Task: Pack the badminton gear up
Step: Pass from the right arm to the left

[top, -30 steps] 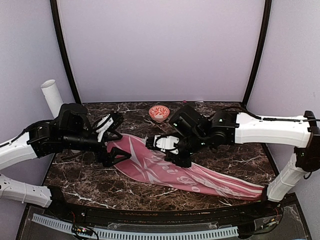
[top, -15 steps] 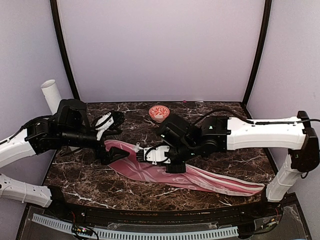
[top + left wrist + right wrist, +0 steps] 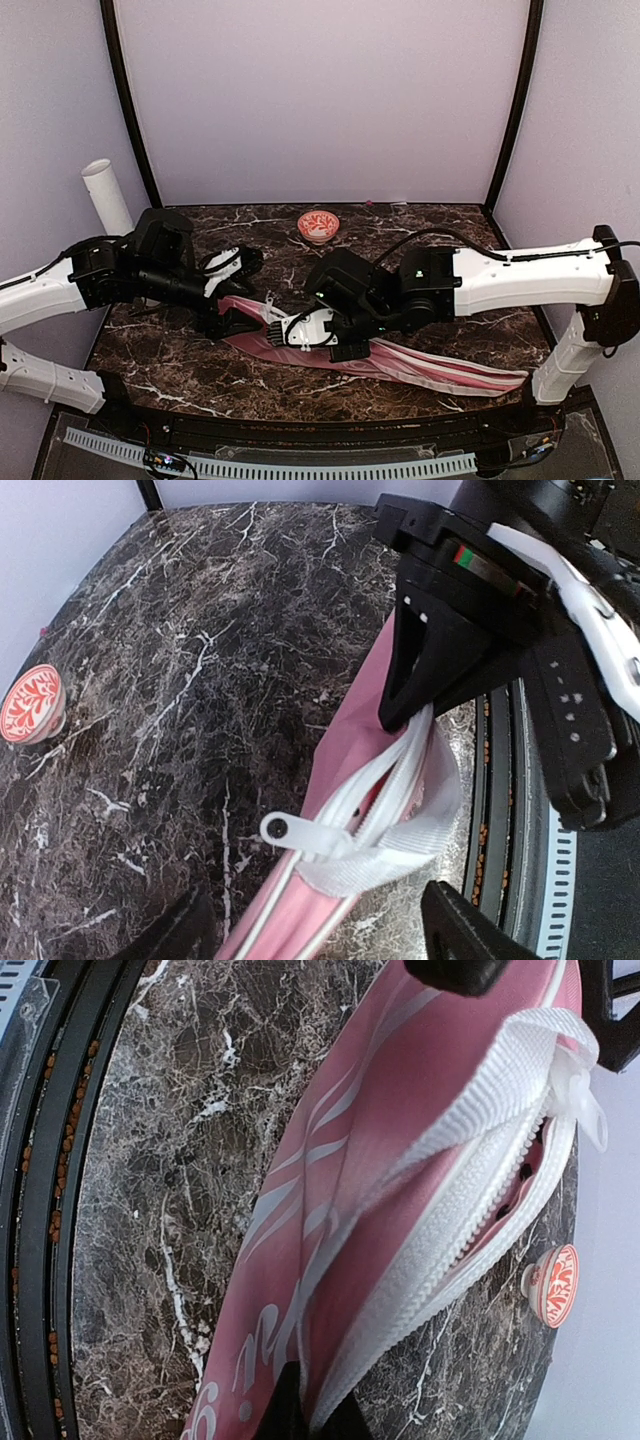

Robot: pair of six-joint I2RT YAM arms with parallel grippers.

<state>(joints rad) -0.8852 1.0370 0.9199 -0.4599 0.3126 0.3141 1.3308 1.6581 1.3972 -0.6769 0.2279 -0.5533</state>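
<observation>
left gripper (image 3: 318, 920), fingers apart, straddles the zippered end of the pink racket cover (image 3: 440, 368) at centre-left of the overhead view, with the white zip pull (image 3: 280, 828) just ahead of it in the wrist view. just beyond, the right gripper (image 3: 315, 1410) is clamped on the cover's zip edge, holding that lip up off the marble table (image 3: 450, 250). the cover's long axis runs off to the lower right. the left hand looks nearer the pull. the white tube (image 3: 107, 195) stands upper left, well apart.
</observation>
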